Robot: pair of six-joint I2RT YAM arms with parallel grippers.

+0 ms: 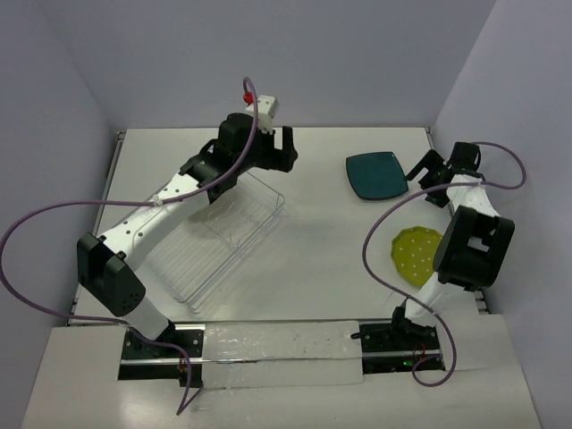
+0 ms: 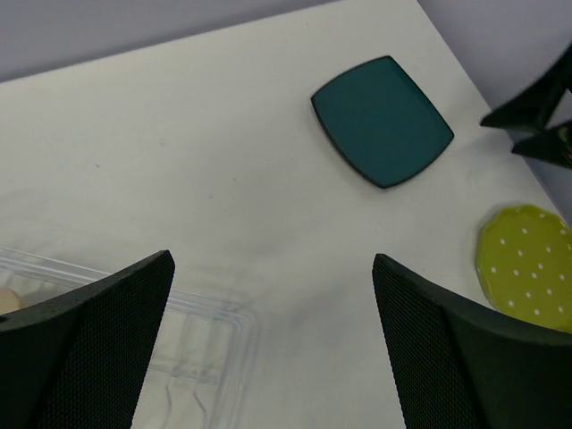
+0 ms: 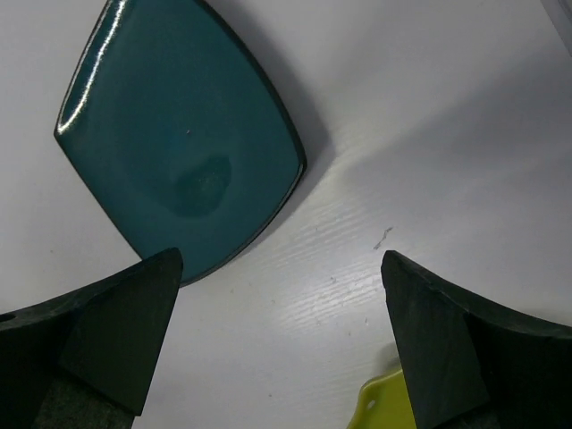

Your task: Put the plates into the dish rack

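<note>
The dark teal rounded-square plate (image 1: pixel 377 174) lies flat at the back right of the table; it also shows in the left wrist view (image 2: pixel 382 121) and the right wrist view (image 3: pixel 179 134). The yellow-green dotted plate (image 1: pixel 418 252) lies flat nearer the right arm (image 2: pixel 527 268) (image 3: pixel 384 407). The clear dish rack (image 1: pixel 223 237) stands left of centre (image 2: pixel 179 340). My left gripper (image 1: pixel 284 152) (image 2: pixel 273 268) is open and empty above the rack's far corner. My right gripper (image 1: pixel 427 179) (image 3: pixel 281 268) is open and empty, just right of the teal plate. The cream floral plate is not clearly in view.
The left arm (image 1: pixel 179 201) stretches over the rack and hides part of it. Purple cables (image 1: pixel 54 214) loop beside both arms. Walls close in the table at the back and both sides. A clear plastic sheet (image 1: pixel 277 353) lies along the near edge.
</note>
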